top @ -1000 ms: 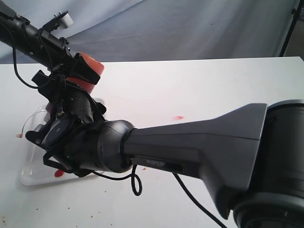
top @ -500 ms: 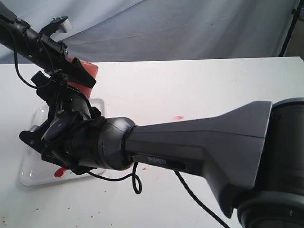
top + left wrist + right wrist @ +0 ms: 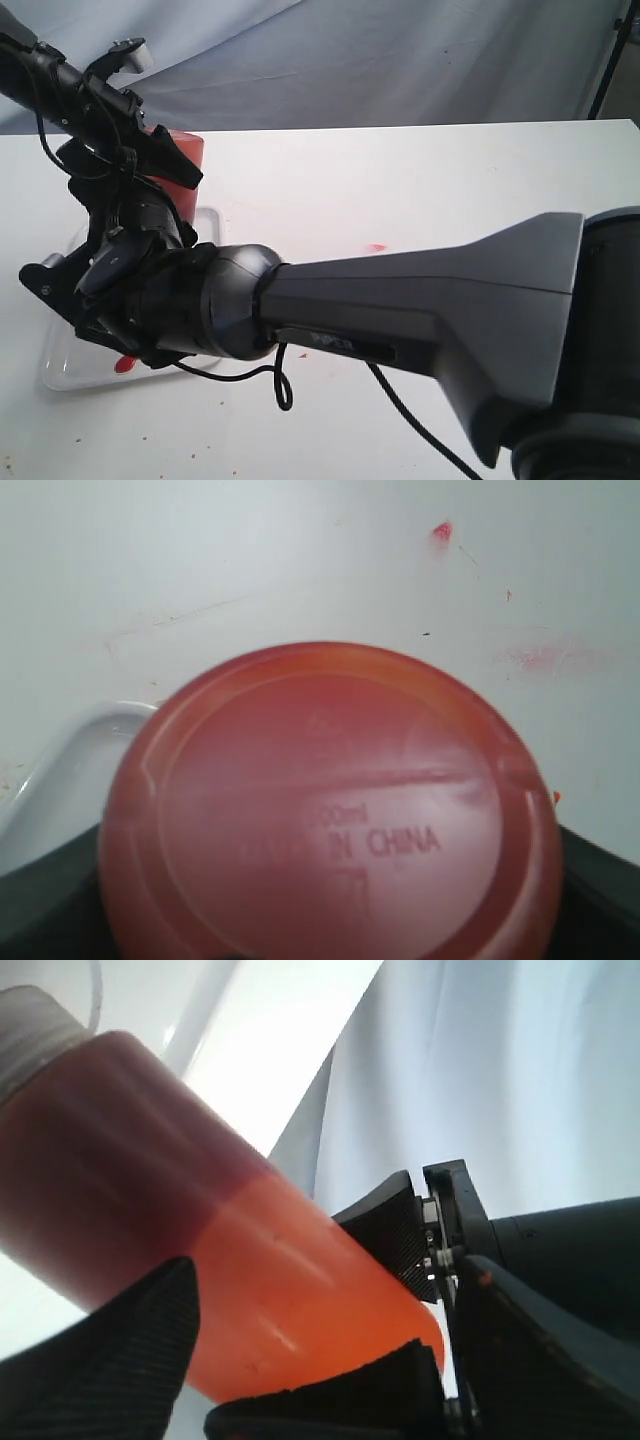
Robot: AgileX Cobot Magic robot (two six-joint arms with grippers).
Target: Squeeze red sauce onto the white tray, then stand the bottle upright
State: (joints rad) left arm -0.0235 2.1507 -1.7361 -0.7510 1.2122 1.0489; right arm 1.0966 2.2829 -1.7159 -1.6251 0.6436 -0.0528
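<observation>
Grey right arm (image 3: 420, 300) reaches over the white tray (image 3: 62, 368). Left gripper (image 3: 320, 900) pinches the tipped bottle (image 3: 186, 148) above the tray. Right gripper (image 3: 320, 1360) sits around it; I cannot tell if it squeezes. Red sauce (image 3: 125, 364) blob lies on the tray.

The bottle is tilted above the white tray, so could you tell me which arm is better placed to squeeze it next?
Right, probably. The right hand straddles the bottle at its side wall, with its fingers open on either side. The left hand is clamped on the base end, only steadying it.
</observation>
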